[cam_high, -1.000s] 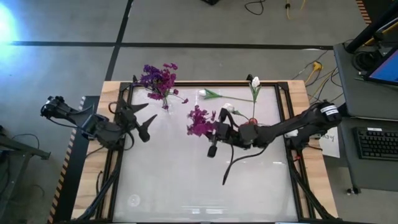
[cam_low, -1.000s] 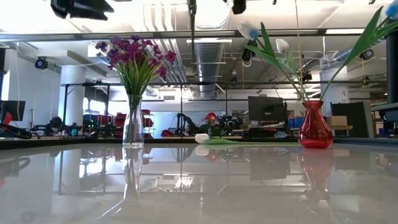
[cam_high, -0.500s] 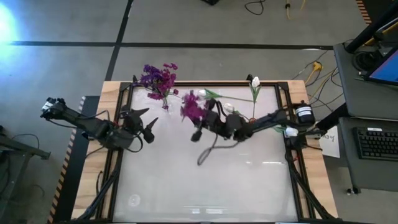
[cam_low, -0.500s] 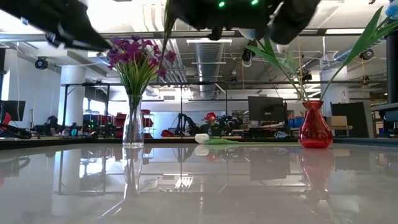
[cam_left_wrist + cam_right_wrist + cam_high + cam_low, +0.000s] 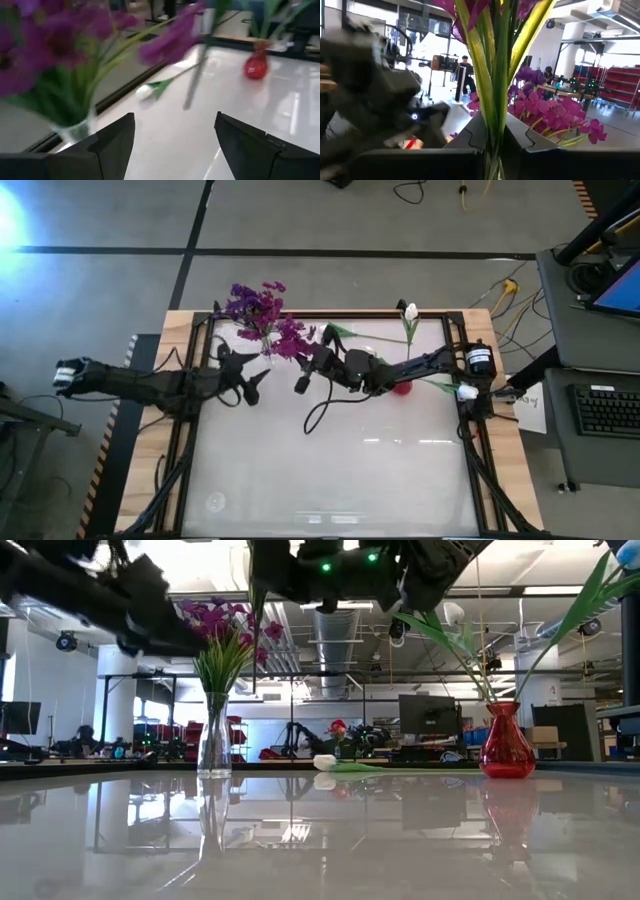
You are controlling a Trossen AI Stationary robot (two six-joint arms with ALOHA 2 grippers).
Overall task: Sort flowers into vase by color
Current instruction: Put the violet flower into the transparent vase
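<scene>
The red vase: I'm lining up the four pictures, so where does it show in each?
High view: red vase, mostly hidden under the right arm, right of middle.
Low view: right side, on the table.
Left wrist view: upper right.
Right wrist view: not in it.
Shared landmark: the white tulip lying on the table.

The glossy white table (image 5: 330, 470) sits in a wooden frame. On it stand a clear glass vase (image 5: 214, 745) of purple flowers and a red vase (image 5: 506, 743). Between them lies a white tulip (image 5: 340, 764).
</scene>
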